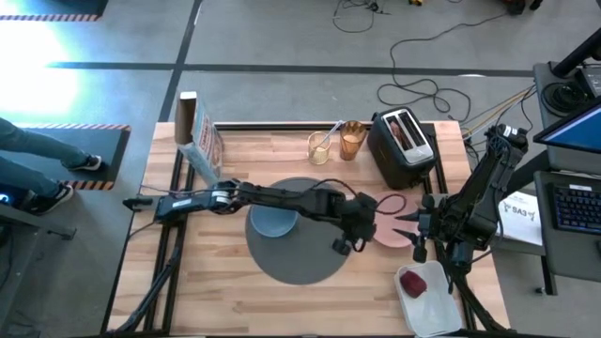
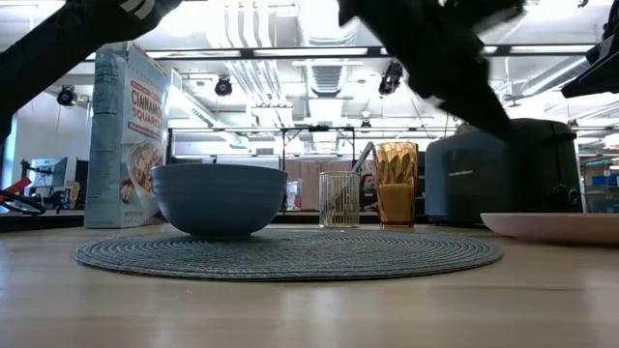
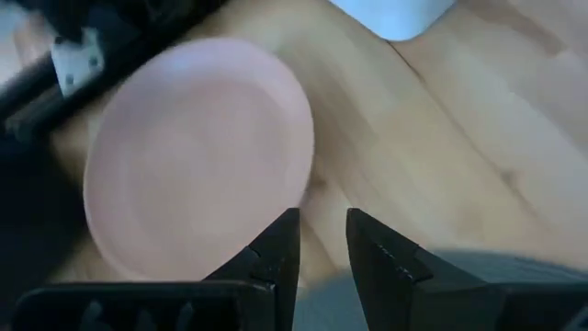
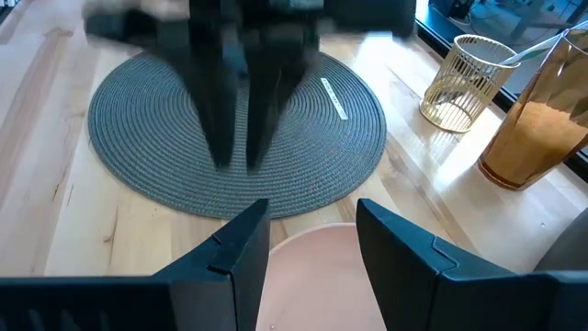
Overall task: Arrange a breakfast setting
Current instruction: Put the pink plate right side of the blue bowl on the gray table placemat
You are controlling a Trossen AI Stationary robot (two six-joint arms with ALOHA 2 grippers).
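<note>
Pink plate down on the table: both grippers clear above it, beside the mat.

Left gripper fingers slightly apart, empty; right gripper fingers apart, above the rim. Next: left gripper to the blue bowl.

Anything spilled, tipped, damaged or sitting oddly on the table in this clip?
Nothing looks spilled, tipped or damaged. The blue bowl sits upright on the grey mat, though toward its edge rather than centred. The pink plate lies flat on bare wood beside the mat, between the left gripper and the right gripper.

Legible text you have: "CINNAMON SQUARES" on the tall white-and-blue cardboard cereal box, standing at the desk's far left edge.
</note>
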